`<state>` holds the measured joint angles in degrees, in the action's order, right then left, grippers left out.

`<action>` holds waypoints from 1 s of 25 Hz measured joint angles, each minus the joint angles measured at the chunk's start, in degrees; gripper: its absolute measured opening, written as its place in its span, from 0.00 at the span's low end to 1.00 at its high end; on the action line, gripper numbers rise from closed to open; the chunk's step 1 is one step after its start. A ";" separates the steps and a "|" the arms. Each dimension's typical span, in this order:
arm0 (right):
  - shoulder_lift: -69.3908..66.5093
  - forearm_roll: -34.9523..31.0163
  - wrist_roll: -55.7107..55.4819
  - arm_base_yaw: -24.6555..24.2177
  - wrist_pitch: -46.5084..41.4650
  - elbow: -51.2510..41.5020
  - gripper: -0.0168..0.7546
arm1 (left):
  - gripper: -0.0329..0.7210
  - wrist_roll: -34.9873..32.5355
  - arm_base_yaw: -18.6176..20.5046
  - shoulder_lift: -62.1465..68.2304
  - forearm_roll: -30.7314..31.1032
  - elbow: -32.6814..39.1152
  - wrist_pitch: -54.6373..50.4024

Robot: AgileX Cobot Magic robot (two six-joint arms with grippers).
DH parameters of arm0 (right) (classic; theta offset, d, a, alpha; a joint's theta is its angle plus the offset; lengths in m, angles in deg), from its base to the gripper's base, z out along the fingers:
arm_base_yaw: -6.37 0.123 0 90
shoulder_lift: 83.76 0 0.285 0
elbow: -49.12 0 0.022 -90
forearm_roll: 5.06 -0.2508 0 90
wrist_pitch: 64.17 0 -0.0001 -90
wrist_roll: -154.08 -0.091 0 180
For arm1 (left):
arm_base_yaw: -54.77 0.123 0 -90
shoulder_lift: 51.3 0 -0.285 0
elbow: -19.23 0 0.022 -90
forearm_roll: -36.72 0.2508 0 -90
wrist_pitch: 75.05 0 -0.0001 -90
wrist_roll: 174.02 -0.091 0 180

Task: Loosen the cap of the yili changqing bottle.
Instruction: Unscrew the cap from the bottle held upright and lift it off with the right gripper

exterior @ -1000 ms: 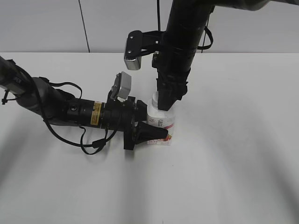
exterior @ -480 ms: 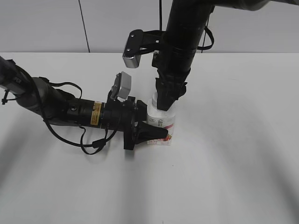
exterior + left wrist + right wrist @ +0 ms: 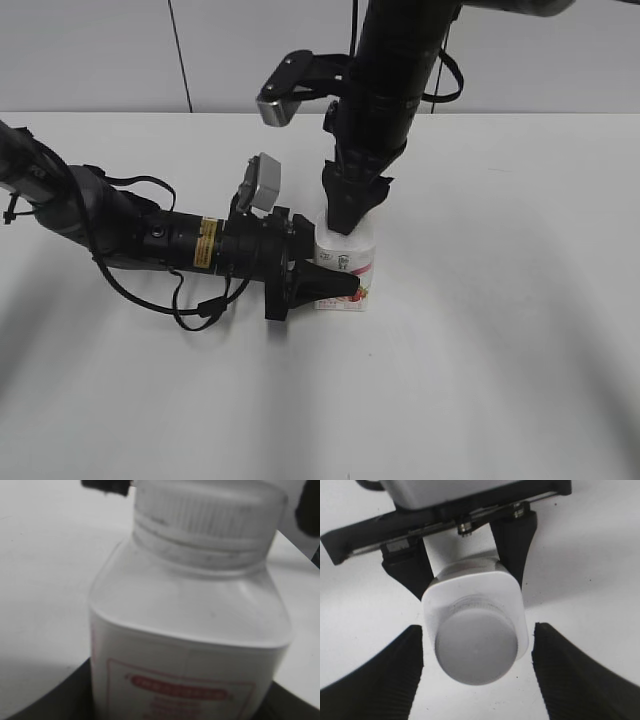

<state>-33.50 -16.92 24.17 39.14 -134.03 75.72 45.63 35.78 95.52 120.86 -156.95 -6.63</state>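
Observation:
The yili changqing bottle (image 3: 347,266) stands upright on the white table, white with a pink-red label. My left gripper (image 3: 335,285) reaches in from the left, lying level, and is shut on the bottle's lower body; its dark jaws flank the bottle (image 3: 190,630) in the left wrist view. The white ribbed cap (image 3: 207,515) sits on the neck. My right gripper (image 3: 350,218) hangs straight above the bottle and hides the cap in the exterior view. In the right wrist view its jaws (image 3: 478,630) are open, spread wide on either side of the cap (image 3: 475,650), not touching it.
The white table (image 3: 500,350) runs out around the bottle, with a grey wall behind. The left arm's cables (image 3: 195,305) lie on the table to the left of the bottle.
My right gripper has opened wider at the cap and its wrist has turned; its camera bracket has moved up and left. The left gripper and the bottle have not moved.

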 joint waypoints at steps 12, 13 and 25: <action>0.48 -0.75 -43.19 0.00 0.00 2.78 0.73 | 0.58 0.15 0.00 0.00 -0.12 0.00 0.00; 0.48 -0.75 -46.38 0.00 0.00 2.78 0.73 | 0.58 0.15 0.00 0.00 -0.17 0.00 0.00; 0.48 -0.12 -61.29 0.00 0.00 0.96 0.73 | 0.58 0.64 0.00 0.00 -0.33 0.00 0.00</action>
<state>-33.02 -17.04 -37.12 39.14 -134.03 76.68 46.27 35.78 95.52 120.53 -156.95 -6.63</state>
